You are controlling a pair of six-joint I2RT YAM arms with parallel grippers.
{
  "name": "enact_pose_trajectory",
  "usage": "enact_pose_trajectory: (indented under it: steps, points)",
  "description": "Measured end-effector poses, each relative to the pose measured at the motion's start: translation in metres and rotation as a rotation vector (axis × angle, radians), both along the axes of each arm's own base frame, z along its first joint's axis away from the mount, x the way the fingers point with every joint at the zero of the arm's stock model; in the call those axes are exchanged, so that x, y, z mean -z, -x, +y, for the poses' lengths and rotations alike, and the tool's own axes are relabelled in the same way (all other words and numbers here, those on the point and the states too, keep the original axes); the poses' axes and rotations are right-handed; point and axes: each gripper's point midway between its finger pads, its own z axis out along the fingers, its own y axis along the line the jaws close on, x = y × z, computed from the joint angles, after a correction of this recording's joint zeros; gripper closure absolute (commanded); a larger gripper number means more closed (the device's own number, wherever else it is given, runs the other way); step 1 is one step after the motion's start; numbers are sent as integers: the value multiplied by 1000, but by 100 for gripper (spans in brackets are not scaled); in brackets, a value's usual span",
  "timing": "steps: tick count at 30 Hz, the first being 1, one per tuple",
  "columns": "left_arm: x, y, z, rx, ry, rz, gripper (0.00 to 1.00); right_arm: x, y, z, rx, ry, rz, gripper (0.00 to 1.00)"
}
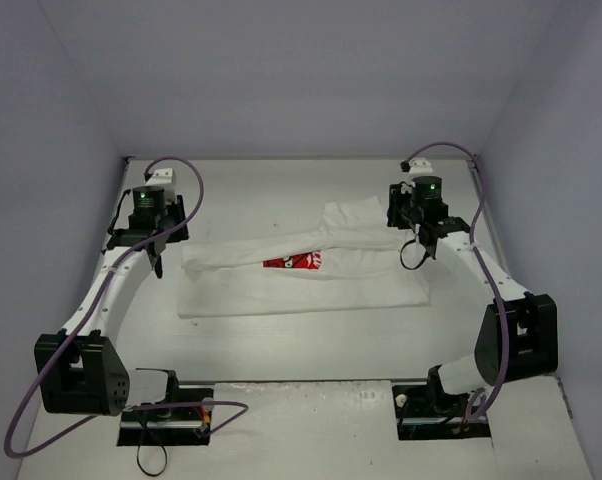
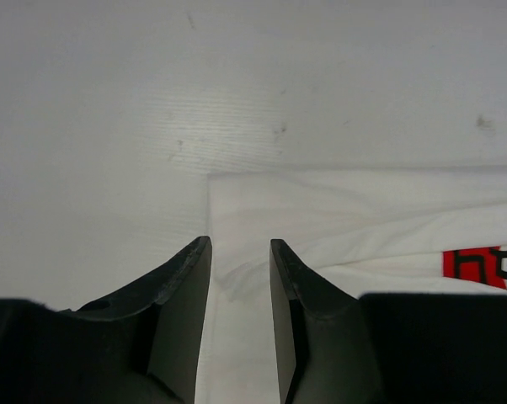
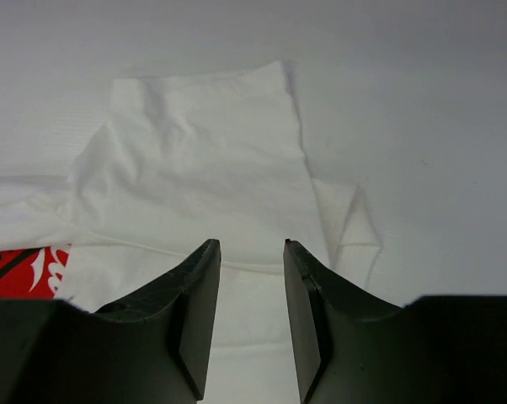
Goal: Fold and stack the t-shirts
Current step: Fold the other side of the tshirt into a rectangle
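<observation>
The t-shirt [image 1: 301, 275] lies spread along the middle of the counter [image 1: 281, 190], and I judge the task to be in its early part. One long edge appears turned over the body, making a narrower band, and this fold half covers the red print [image 1: 293, 262]. A sleeve [image 1: 356, 215] sticks out on the far side of the t-shirt near its right end, and that end looks uneven. The cloth is far from a compact rectangle. What seems to be left is tucking that sleeve in, folding the band across its length, and stacking. Only this one shirt is in view.

The left arm [image 1: 106, 285] reaches forward from its base and bends inward, so the left end effector [image 1: 158, 262] hangs just over the t-shirt's left end. The left wrist view shows the left end effector [image 2: 240, 244] pointing down at that end's corner. Its fingers are parted, and the cloth lies loose on the counter in the gap, so it is released and holds nothing.

The right arm [image 1: 481, 265] mirrors this, with the right end effector [image 1: 413, 250] over the t-shirt's right end, just on the near side of the sleeve. The right wrist view shows the right end effector [image 3: 252, 246] also parted, with the sleeve [image 3: 203, 143] lying flat beyond the fingertips. No fabric is pinched there, so it is released too.
</observation>
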Motion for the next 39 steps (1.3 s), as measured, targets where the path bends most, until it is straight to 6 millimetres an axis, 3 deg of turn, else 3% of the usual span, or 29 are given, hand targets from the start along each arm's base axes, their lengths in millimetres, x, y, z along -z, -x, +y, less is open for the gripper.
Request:
enact_pose_trajectory:
  steps: [3,5,10,13,17,19,22,28,31,32,33,36,39]
  points:
    - [0,-13,-27,35,21,12,70,-1,-7,21,-54,-8,1,69]
    - [12,-23,-41,48,25,53,70,7,-12,33,-82,-12,20,71]
    - [69,-38,-57,43,10,220,70,37,-23,62,-145,-8,92,73]
    - [98,-33,-56,32,0,314,70,52,-26,85,-193,3,127,60]
    - [110,-28,-58,34,-2,361,70,57,-42,108,-241,18,132,46]
    - [107,-28,-60,41,-2,357,70,55,-53,109,-254,31,132,43]
    - [101,-26,-62,57,0,346,70,44,-86,101,-264,38,96,41]
    - [77,-31,-82,171,46,295,67,50,-133,46,-226,36,85,39]
    - [50,-48,-108,270,89,233,66,68,-141,17,-216,47,121,39]
    - [38,-58,-120,309,108,197,59,75,-142,11,-218,47,135,39]
    - [25,-68,-131,343,124,157,52,80,-144,7,-221,46,144,39]
    - [-4,-88,-167,447,165,62,52,100,-145,1,-239,40,181,39]
    - [-15,-111,-209,550,210,0,52,115,-149,0,-260,32,202,40]
